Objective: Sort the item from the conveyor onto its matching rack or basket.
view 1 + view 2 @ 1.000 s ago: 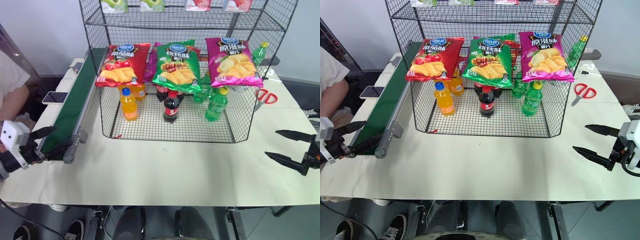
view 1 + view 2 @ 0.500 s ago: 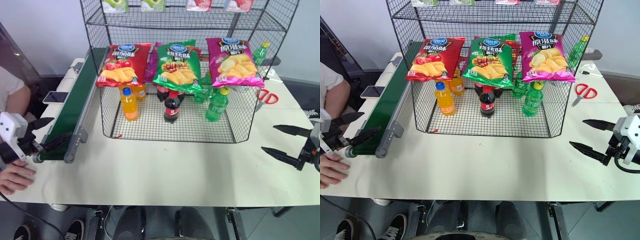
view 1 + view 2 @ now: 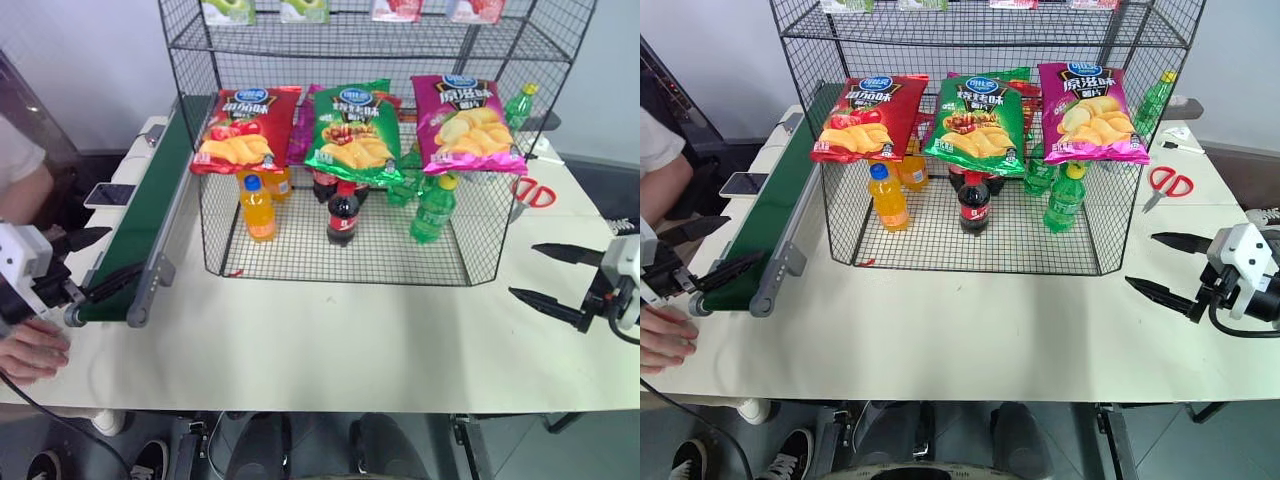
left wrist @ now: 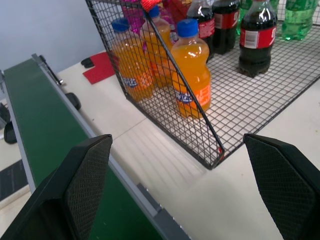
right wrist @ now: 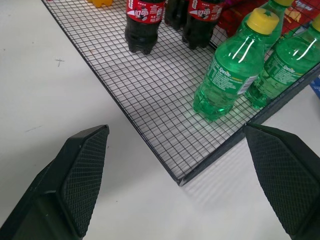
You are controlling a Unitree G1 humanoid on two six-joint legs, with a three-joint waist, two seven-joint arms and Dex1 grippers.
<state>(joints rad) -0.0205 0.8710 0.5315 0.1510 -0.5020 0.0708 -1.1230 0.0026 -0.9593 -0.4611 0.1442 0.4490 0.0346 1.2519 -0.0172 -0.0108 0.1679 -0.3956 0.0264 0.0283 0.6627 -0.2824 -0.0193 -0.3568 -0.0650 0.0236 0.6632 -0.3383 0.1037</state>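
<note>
Both end effectors, left point(image 3: 88, 265) and right point(image 3: 550, 275), gape empty; green crisp bag point(image 3: 350, 130) looks light, crinkly, slippery — pinch a seam edge.

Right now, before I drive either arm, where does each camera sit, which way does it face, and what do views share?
Head stereo pair: looks forward and down at the table, rack, conveyor; left gripper and right gripper open at the edges.
Left wrist: faces the conveyor and orange bottles, between its own fingers.
Right wrist: faces the green bottles.
Both wrists share the cola bottles.
</note>
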